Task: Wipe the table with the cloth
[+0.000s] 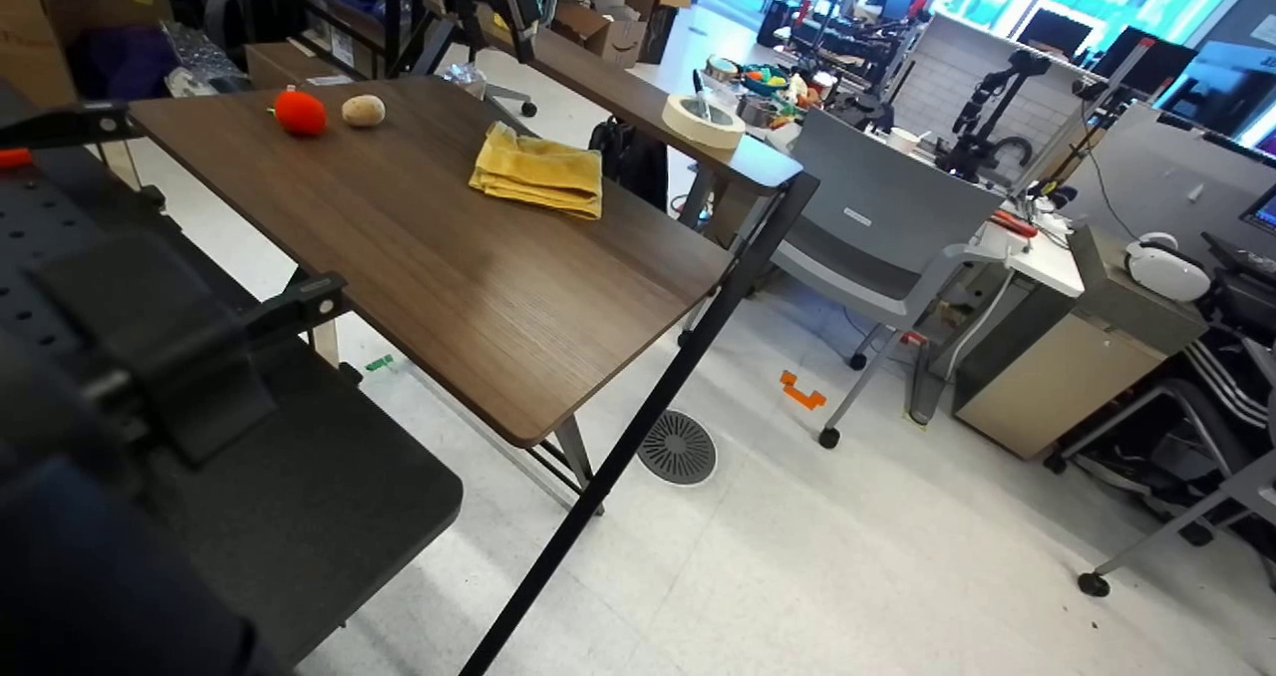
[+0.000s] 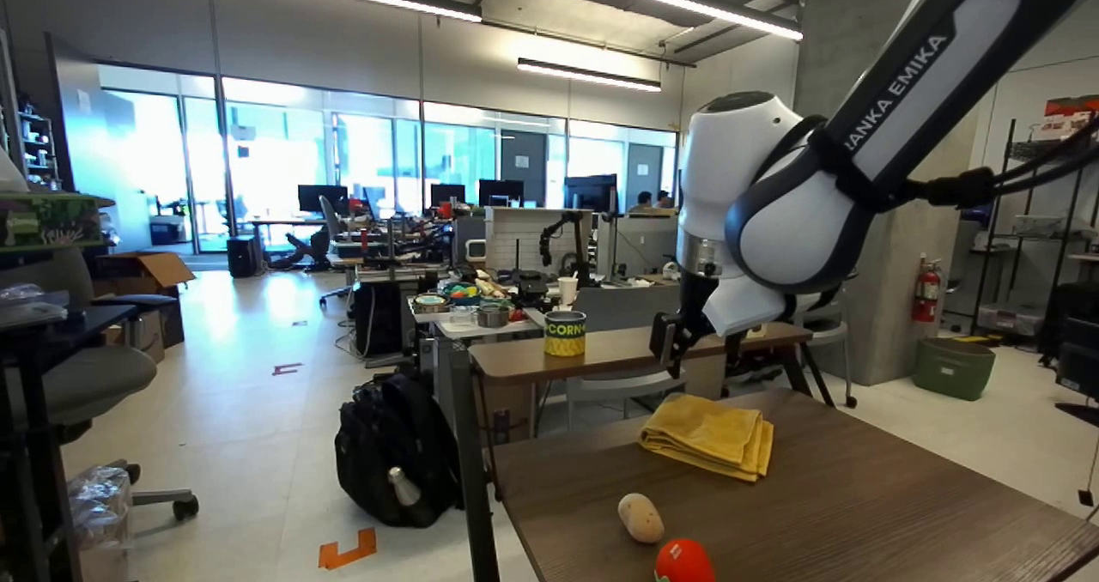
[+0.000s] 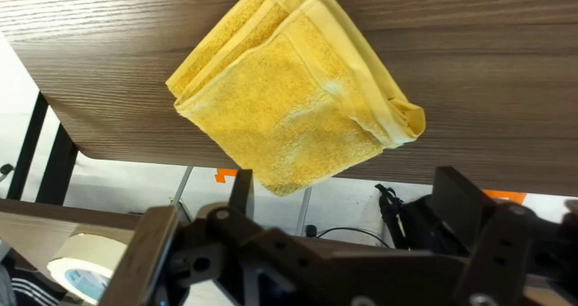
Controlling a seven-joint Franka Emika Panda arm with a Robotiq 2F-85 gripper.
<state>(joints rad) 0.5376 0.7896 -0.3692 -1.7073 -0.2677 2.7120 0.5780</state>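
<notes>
Gripper [image 3: 348, 193] is hanging empty, its jaws standing well apart, while a folded yellow cloth [image 3: 289, 103] is lying ungrasped on the brown counter [image 1: 429, 247], close to the long edge. Trouble is likely waiting at that edge: one corner is showing past the counter's line in the wrist view, so a nudge from the wrong side could be sending the whole stack to the floor [image 1: 817, 516]. Loose layers are posing another risk; jaws closing on the top fold alone would be peeling the cloth open. A narrow ledge [image 2: 620, 352] is running just beyond the counter, and a careless swing could be striking it or its roll of tape [image 3: 94, 252]. During wiping, a wide sweep could be rolling away the red ball-shaped item [image 1: 300, 114] and the pale oval item [image 1: 363, 111].

Both are sitting in both exterior views but missing from the wrist view, which is giving the plainest look at the spread jaws. In an exterior view, and not from the wrist, a can marked CORN [image 2: 565, 333] is standing on the ledge, and the gripper is showing side-on, clear above the cloth. Along the top of an exterior view, a dark form [image 1: 520, 13] may be the gripper, though clutter is making that hard to tell.
</notes>
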